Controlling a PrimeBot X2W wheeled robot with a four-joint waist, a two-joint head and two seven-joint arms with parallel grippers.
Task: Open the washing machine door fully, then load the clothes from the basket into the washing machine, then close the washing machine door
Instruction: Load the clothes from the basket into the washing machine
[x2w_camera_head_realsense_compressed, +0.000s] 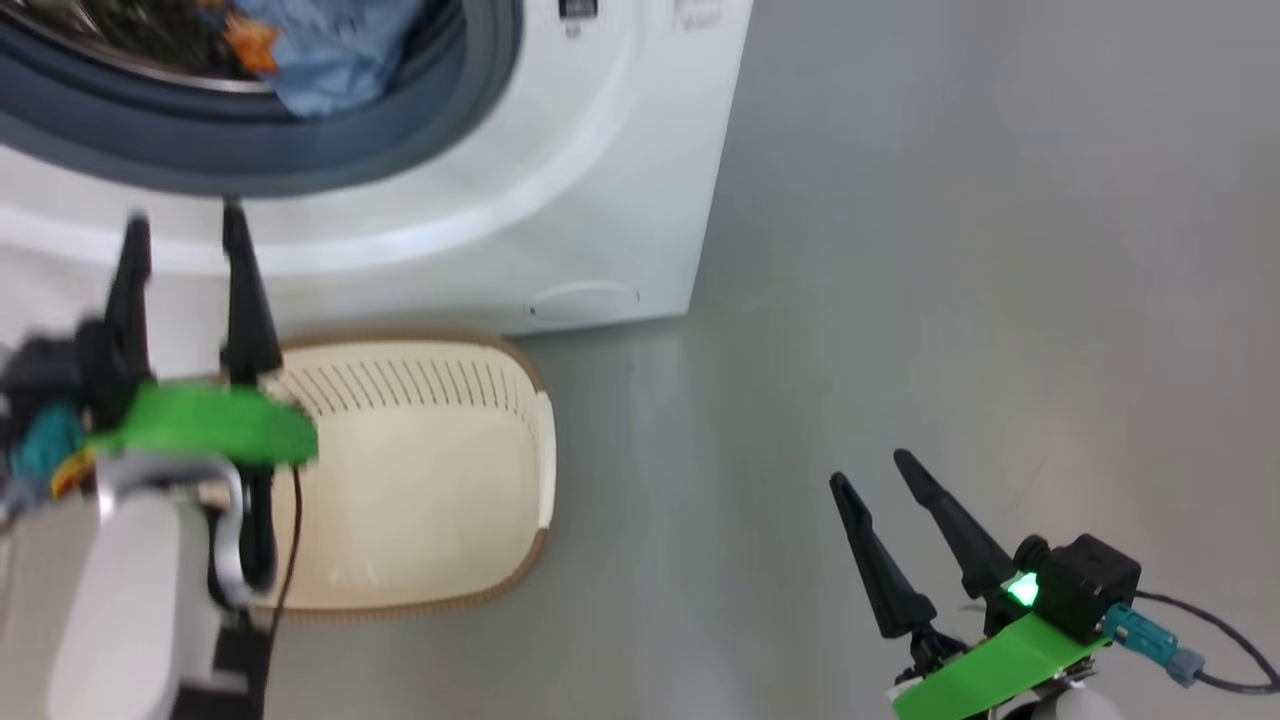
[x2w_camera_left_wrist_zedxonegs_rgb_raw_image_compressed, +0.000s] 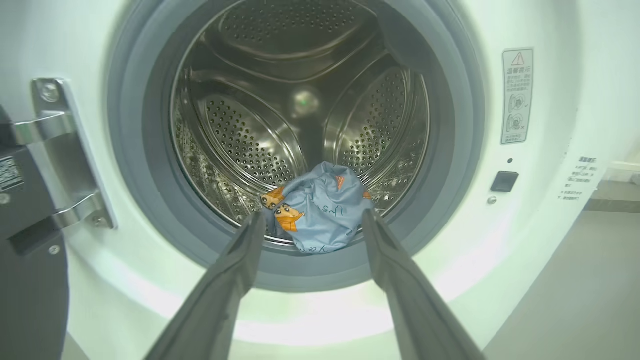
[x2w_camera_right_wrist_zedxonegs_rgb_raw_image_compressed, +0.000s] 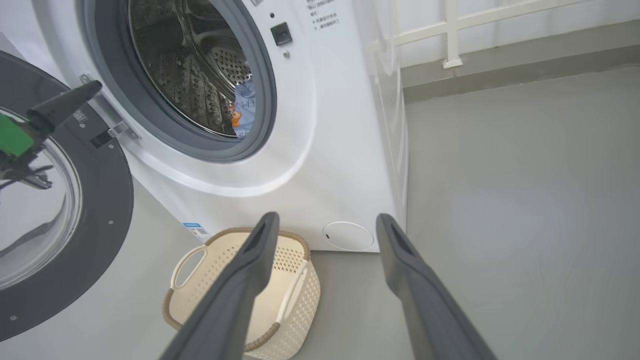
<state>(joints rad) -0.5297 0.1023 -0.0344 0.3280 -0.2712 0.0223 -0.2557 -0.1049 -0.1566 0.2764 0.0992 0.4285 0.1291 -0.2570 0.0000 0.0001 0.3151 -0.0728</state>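
Blue crumpled printed cloth (x2w_camera_left_wrist_zedxonegs_rgb_raw_image_compressed: 320, 210) is lying mid-frame in the perforated steel drum (x2w_camera_left_wrist_zedxonegs_rgb_raw_image_compressed: 240, 140), left gripper (x2w_camera_left_wrist_zedxonegs_rgb_raw_image_compressed: 312, 216) and right gripper (x2w_camera_right_wrist_zedxonegs_rgb_raw_image_compressed: 326, 219) gaping empty.

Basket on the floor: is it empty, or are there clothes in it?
Empty, as far as it shows: the basket has a bare cream bottom, and the blue clothes lie inside the washing machine.

The washing machine (x2w_camera_right_wrist_zedxonegs_rgb_raw_image_compressed: 325, 150) is finished in white, its gasket (x2w_camera_left_wrist_zedxonegs_rgb_raw_image_compressed: 137, 150) in grey; the clothes (x2w_camera_left_wrist_zedxonegs_rgb_raw_image_compressed: 320, 210) are printed light blue with orange figures; the basket (x2w_camera_head_realsense_compressed: 430, 500) is coloured cream, rimmed brown
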